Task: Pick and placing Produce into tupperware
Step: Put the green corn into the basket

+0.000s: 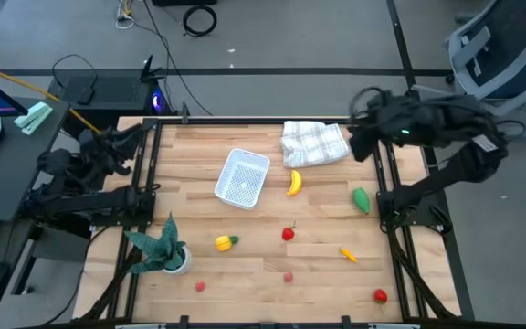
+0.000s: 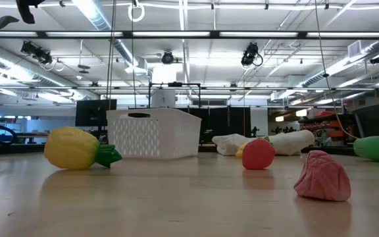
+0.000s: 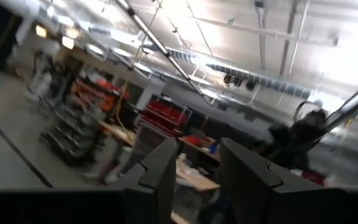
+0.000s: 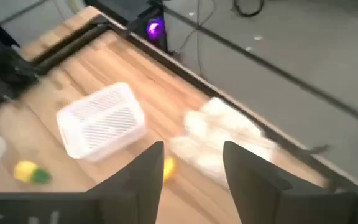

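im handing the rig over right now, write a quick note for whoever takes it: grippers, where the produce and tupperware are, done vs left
Left gripper: jaws open, empty, parked off the table's left edge, pointing out into the room.
Right gripper: jaws open, empty, raised over the far right corner, above the checked cloth.
Tupperware: mid-table toward the far side, nothing visible in it.
Produce, all loose on the wood: banana just right of the tupperware, green piece at right, yellow-green piece near the potted plant, red piece at centre, orange piece, red piece at the near right, two small pink ones near the front.
Done: nothing placed.
Left: every piece.
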`<state>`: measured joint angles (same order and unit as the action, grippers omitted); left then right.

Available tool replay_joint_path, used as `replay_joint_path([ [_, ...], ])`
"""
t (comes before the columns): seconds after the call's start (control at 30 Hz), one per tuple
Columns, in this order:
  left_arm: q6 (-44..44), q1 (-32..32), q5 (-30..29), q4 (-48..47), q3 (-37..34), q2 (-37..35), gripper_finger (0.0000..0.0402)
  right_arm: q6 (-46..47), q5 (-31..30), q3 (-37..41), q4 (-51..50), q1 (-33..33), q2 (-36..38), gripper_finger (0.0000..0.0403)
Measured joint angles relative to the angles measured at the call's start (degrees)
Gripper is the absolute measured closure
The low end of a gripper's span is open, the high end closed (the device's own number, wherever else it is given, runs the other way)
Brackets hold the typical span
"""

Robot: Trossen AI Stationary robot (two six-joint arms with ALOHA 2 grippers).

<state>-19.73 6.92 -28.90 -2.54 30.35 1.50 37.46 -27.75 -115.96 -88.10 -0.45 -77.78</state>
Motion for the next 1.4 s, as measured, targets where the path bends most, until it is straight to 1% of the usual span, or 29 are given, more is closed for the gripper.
replay_joint_path([
  [0.03,-2.5,0.0,0.0,-0.5,0.0,0.0,0.0274,-1.7,3.2,1.2,1.6,-0.4,-0.3,0.0214],
  [0.07,-4.5,-0.1,0.0,-0.8,0.0,0.0,0.0276,-3.0,4.8,1.9,2.8,-0.9,-1.4,0.0205],
  [0.17,-9.6,-0.1,0.2,-1.9,0.0,0.0,0.0282,-4.4,5.6,4.5,-2.5,-3.1,-4.2,0.0176],
  [0.23,-11.5,-0.1,0.7,-2.6,0.0,0.0,0.0286,-3.9,5.9,9.6,-0.4,-4.8,-4.5,0.0157],
  [0.3,-12.8,-0.2,1.4,-2.8,0.0,0.1,0.029,1.1,5.6,14.3,0.0,-5.8,-5.1,0.0142],
  [0.33,-13.1,-0.2,1.8,-3.1,0.0,0.1,0.0292,4.3,6.8,16.7,-1.1,-6.1,-5.2,0.0136],
  [0.4,-13.1,-0.2,2.1,-3.3,0.0,0.2,0.0296,10.1,11.1,21.9,-1.8,-6.5,-5.7,0.0129],
  [0.47,-13.0,-0.4,2.1,-3.5,0.0,0.2,0.0299,14.9,17.3,27.9,-1.7,-6.9,-5.9,0.0126],
  [0.53,-12.8,-0.4,2.1,-3.7,0.0,0.3,0.0302,18.1,22.0,33.4,-1.9,-6.8,-5.4,0.0126],
  [0.57,-12.5,-0.4,2.2,-3.8,0.0,0.3,0.0304,19.1,24.0,36.1,-1.9,-6.2,-4.9,0.0127],
  [0.63,-11.4,-0.4,2.1,-3.9,0.0,0.3,0.0307,20.5,26.2,41.8,-2.1,-5.0,-4.3,0.0129],
  [0.8,-10.0,-0.4,2.1,-5.8,0.0,0.4,0.0313,25.8,27.3,54.1,-2.2,-3.0,-1.7,0.013],
  [0.93,-9.6,-0.4,2.1,-6.5,0.0,0.4,0.031,31.4,30.8,61.7,-1.5,-3.8,0.0,0.013],
  [1.03,-9.6,-0.4,2.1,-7.0,0.0,0.4,0.0308,32.3,31.8,66.3,2.0,-4.9,1.0,0.0131],
  [1.27,-9.6,-0.4,2.1,-10.0,0.0,0.4,0.0314,31.5,30.6,73.2,15.8,-7.2,1.7,0.0131],
  [1.4,-9.6,-0.4,2.1,-11.2,0.0,0.4,0.0311,31.5,28.8,75.4,19.0,-8.2,1.7,0.0131],
])
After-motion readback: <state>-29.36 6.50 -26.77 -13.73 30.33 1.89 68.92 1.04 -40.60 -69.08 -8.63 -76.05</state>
